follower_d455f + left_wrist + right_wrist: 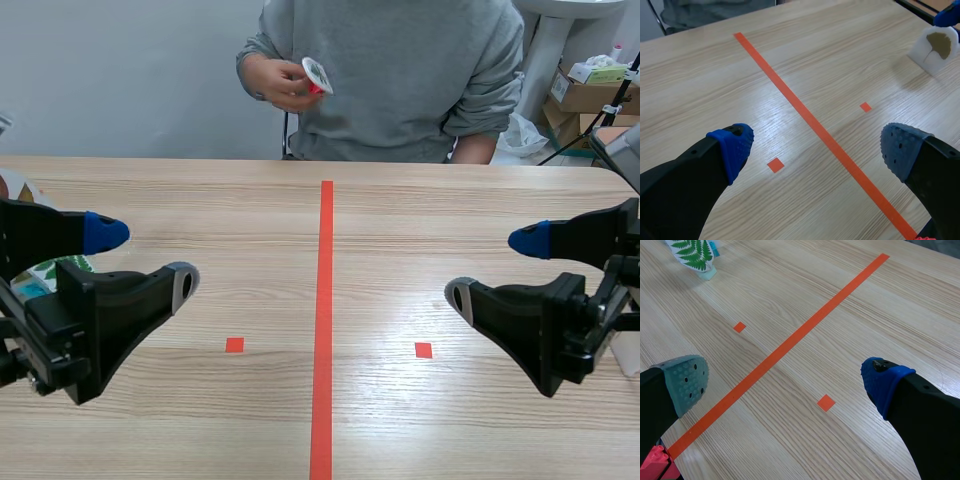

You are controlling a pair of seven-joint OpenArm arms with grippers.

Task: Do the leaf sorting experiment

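Fern card [692, 252] far left, leaf stand [935, 47] far right, person's hand [285, 82] beyond both.

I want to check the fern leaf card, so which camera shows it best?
The right wrist view: the fern leaf card sits far ahead of the open right gripper, fronds plain to see. The scene view shows only a green corner of it behind the left gripper. The left wrist view misses it.

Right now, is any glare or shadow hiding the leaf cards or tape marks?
Left wrist view: pale sheen on the table near the tape line, marks readable; the ginkgo card throws a soft shadow. Right wrist view: even light, fern card plain. Scene view: no hard shadow under left tool or right tool.
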